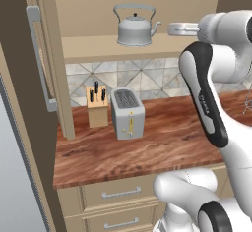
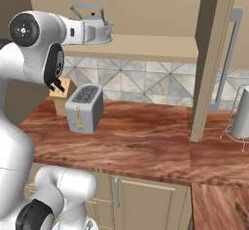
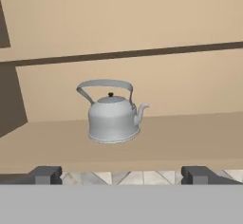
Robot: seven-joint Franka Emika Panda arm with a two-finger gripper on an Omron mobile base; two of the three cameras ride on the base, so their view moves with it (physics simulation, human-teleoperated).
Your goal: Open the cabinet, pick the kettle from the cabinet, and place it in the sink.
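The cabinet (image 1: 147, 49) was already wide open, both doors swung out to the sides, so you could see right into the beige shelf. The left door's long silver bar handle (image 1: 40, 59) showed up close in the left base view, and the right door stood edge-on in the right base view with its own handle (image 2: 228, 53) behind it.

Below that ran the table (image 1: 167, 142), a reddish wood-grain top with a grey patterned tile backsplash behind it and beige drawers (image 1: 120, 192) underneath.

The robot's white arm (image 1: 211, 98) came up from the base and bent toward the cabinet at shelf height, right of the kettle in the left base view.

On the table sat a boxy silver toaster (image 1: 128, 113), and just beside it on the left a wooden knife block (image 1: 97, 105) with dark handles poking out. Off at the right edge of the right base view there was a grey wire rack (image 2: 240, 114).

The kettle (image 1: 134, 27) was upright on the cabinet shelf, spout pointing right, arched handle up, small dark knob on the lid. Nothing was touching it.

The pincer (image 3: 121, 174) was spread wide apart and empty. In the hand view its two dark tips sat low at the shelf's front edge, with the kettle (image 3: 112, 116) farther back between them.
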